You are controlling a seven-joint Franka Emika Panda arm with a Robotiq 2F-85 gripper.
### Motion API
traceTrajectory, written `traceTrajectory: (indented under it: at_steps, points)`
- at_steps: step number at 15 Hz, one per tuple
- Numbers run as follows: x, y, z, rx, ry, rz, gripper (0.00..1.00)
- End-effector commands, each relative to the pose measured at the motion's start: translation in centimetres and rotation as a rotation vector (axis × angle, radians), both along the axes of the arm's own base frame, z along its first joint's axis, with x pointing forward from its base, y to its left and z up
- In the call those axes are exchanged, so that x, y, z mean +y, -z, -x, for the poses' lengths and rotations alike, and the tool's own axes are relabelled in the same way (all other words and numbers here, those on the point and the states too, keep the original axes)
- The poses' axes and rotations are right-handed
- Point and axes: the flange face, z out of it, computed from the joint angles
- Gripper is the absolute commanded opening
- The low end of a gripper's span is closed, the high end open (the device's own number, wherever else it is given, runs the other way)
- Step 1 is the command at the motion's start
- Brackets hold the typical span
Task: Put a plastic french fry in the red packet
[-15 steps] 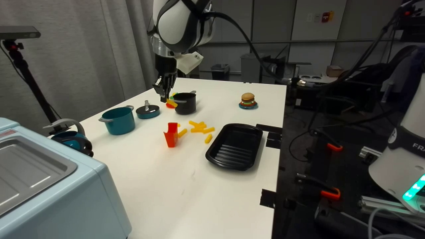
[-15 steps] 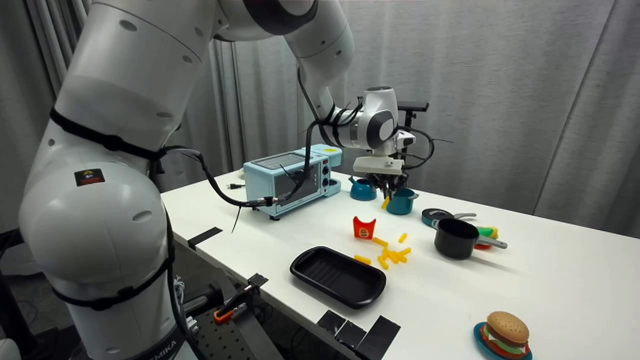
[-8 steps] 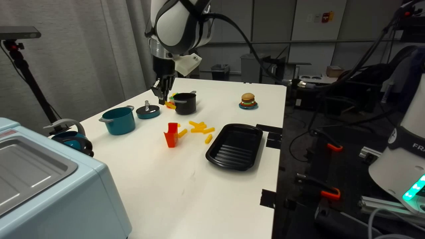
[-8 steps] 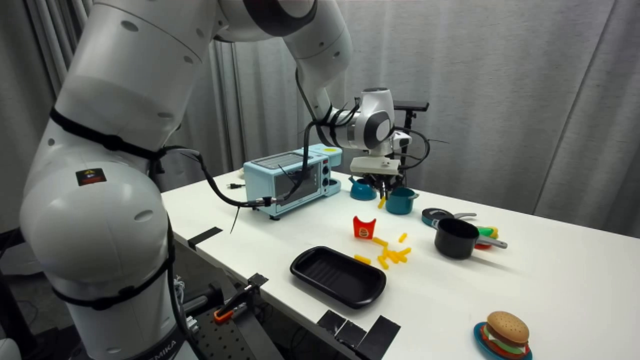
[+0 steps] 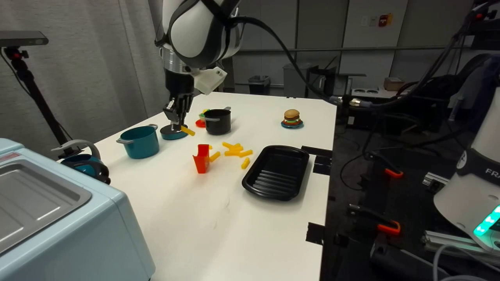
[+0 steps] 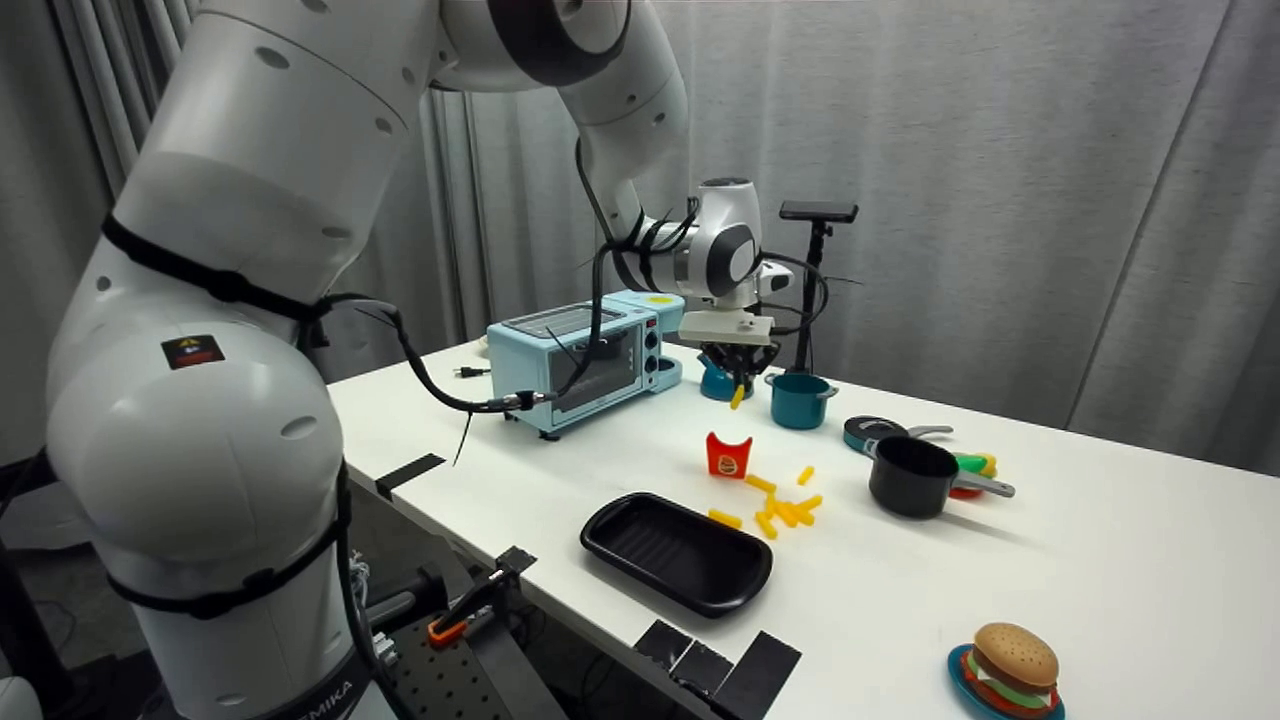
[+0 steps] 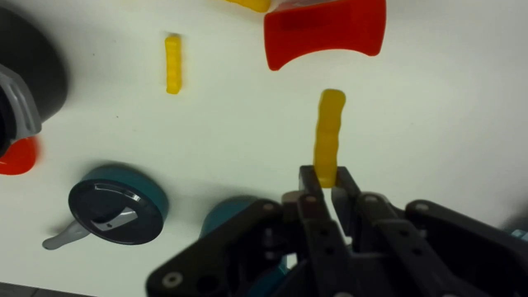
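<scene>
The claw (image 7: pixel 327 176) grips the plastic french fry (image 7: pixel 329 132), pinching it close to one end so that most of its length juts free. The fry hangs tilted above the desk (image 5: pixel 218 242), not yet over the red packet (image 6: pixel 729 456); in the wrist view its free end points toward the packet but stops short of it. It looks light, stiff and hard to break, though its smooth plastic may slip or swivel in the pinch if the free end knocks something. The wavy sides probably give some bite. This end hold seems right: tipped steeper, the fry could go in free end first with the claw clear of the rim.

The packet stands upright, and no fry shows above its curved top edge; its inside is not fully visible. Loose fries (image 6: pixel 785 515) lie on the desk near it. The black tray (image 6: pixel 675 555) shows its ribbed floor; what the teal pot (image 6: pixel 800 402) and the black saucepan (image 6: pixel 912 482) hold cannot be made out.
</scene>
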Motion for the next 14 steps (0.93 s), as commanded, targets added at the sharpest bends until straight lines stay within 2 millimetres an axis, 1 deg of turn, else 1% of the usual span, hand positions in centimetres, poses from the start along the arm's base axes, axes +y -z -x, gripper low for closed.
traceTrajectory:
  at_steps: [1,4,11,14]
  points:
    - [1.0,0.5,-0.2,-0.043,-0.031,-0.005,0.04]
    - [1.0,1.1,0.0,-0.062,-0.033,0.001,0.04]
    - [2.4,3.5,0.7,-0.044,-0.055,-0.007,0.04]
    - [2.4,4.1,0.9,-0.033,-0.053,0.000,0.04]
